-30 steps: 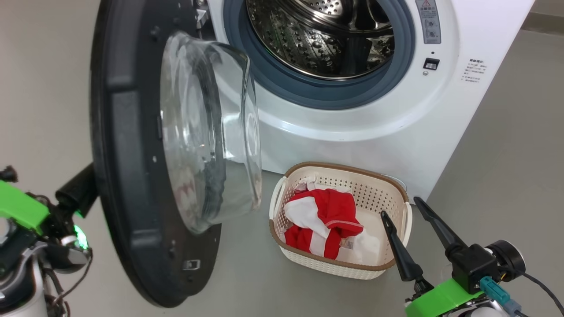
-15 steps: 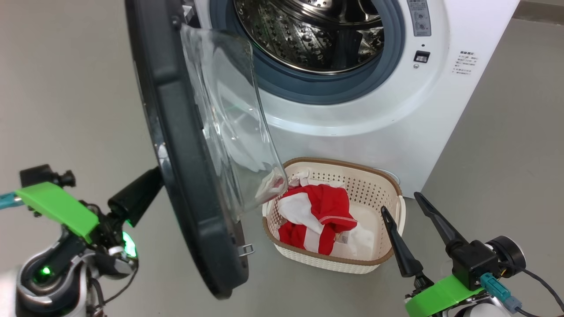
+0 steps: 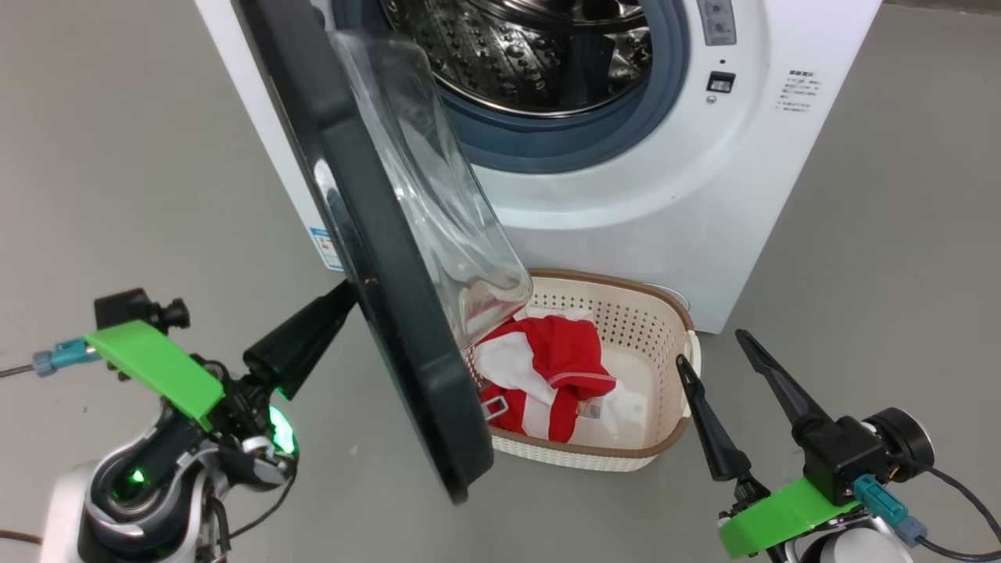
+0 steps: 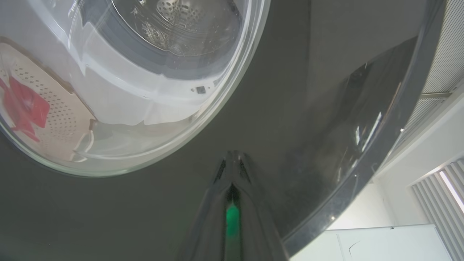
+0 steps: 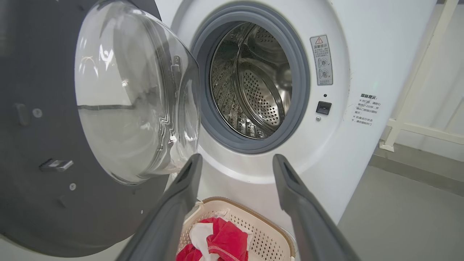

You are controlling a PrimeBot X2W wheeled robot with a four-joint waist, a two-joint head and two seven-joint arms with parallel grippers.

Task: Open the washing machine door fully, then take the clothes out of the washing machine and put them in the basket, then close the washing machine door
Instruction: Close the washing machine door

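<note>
Nearest, on the right, the right pincer gapes wide and holds nothing, just beside the basket on the floor, where the clothes lie heaped. On the left, the left pincer is pinched together, its tips against the outer face of the washing machine door, which stands partly open. Beyond, the washing machine shows its steel drum.

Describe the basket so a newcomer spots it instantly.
Start at the white washing machine with its round opening. On the floor just in front, beside the open black door, sits the basket. It is the cream perforated tub with a brown rim, holding red-and-white clothes.
</note>
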